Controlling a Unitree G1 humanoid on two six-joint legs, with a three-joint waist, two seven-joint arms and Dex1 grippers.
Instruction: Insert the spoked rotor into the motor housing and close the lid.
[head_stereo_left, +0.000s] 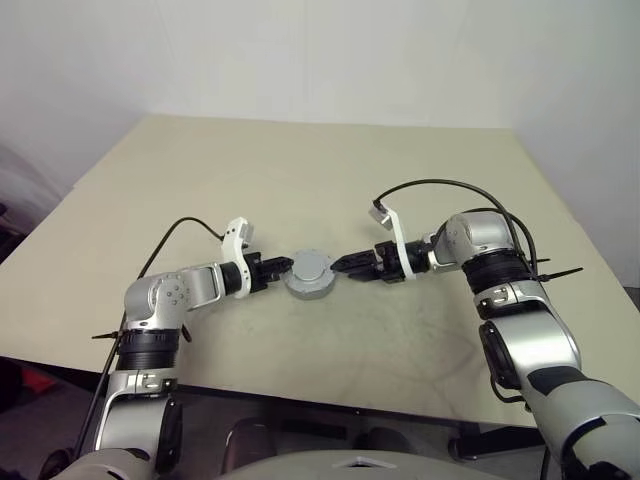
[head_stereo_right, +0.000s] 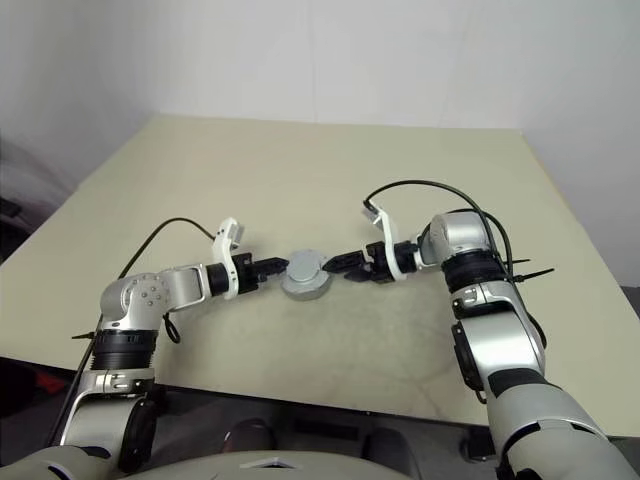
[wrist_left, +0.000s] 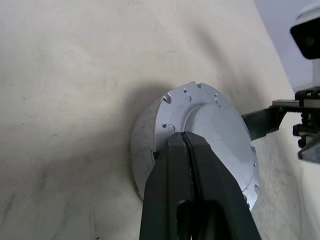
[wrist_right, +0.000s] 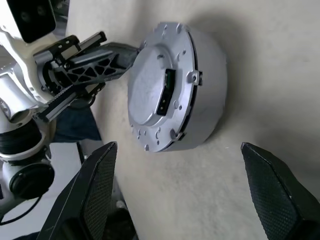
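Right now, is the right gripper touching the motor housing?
Apart. In the right wrist view the right gripper stands open, bare table between each finger and the motor housing.

motor housing (head_stereo_left: 309, 277): grey round casing, mid-table | lid (wrist_right: 156, 91): silver-grey disc, seated on top, closed

- Light is even and soft across the beige table (head_stereo_left: 330, 170), bright without harsh glare.
- A soft dark shadow pools on the table just beside the motor housing (wrist_left: 150, 145).
- Closed left gripper (wrist_left: 189, 145) fingers look slightly soft close up.
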